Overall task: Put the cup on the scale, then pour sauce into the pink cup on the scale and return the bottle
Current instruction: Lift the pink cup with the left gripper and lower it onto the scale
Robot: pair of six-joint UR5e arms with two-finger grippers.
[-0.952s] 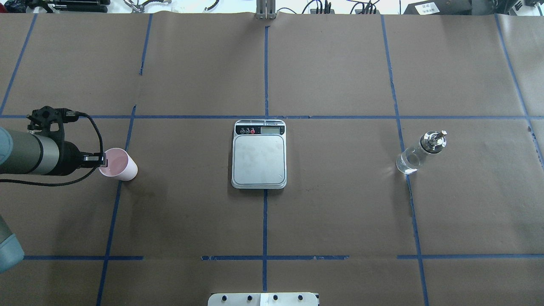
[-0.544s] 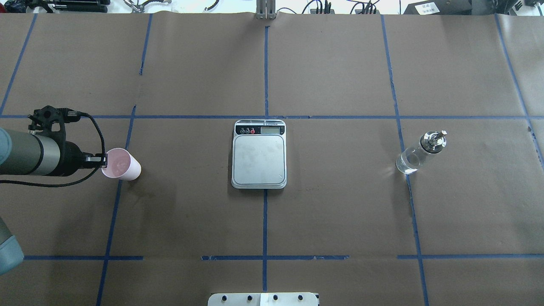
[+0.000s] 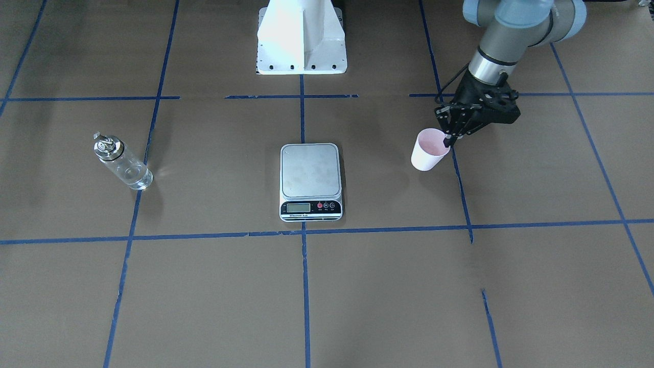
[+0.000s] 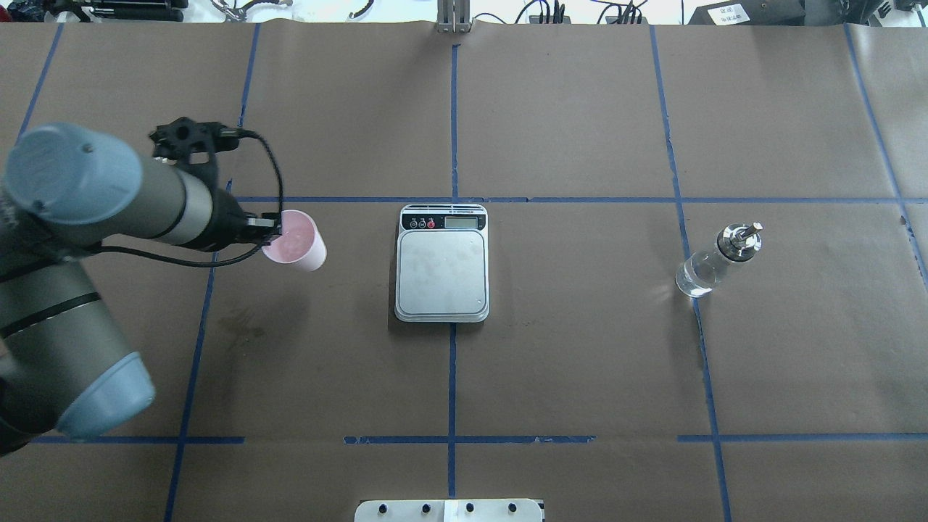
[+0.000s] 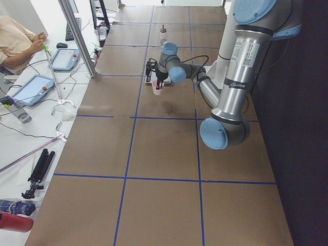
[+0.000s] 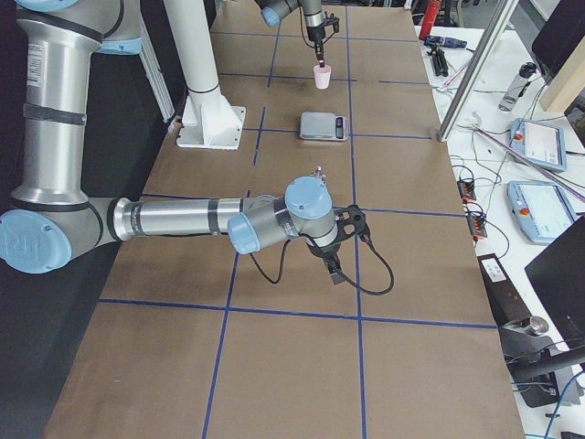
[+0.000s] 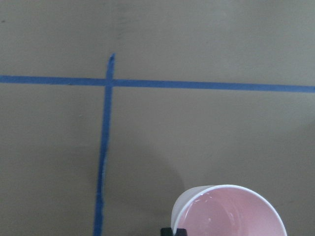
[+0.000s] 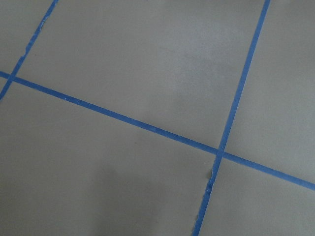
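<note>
My left gripper [image 4: 272,228] is shut on the near rim of the pale pink cup [image 4: 297,246] and holds it upright above the table, left of the scale [image 4: 441,262]. The front-facing view shows the cup [image 3: 429,149] to the right of the scale [image 3: 310,176], with a gap between them. The left wrist view shows the cup's open mouth [image 7: 229,211], which looks empty. The clear glass bottle [image 4: 714,262] with its silver pourer cap stands alone on the right [image 3: 120,162]. My right gripper [image 6: 334,270] shows only in the exterior right view, low over the table; I cannot tell if it is open or shut.
The table is covered in brown paper with blue tape lines. The white robot base [image 3: 301,36] stands on the near side of the scale. An aluminium post [image 5: 77,36] and an operators' desk with tablets [image 5: 38,87] border the far side.
My left arm has swung right and forward, carrying the cup up off its old spot at the far left toward the scale. Scale and bottle have not moved.
</note>
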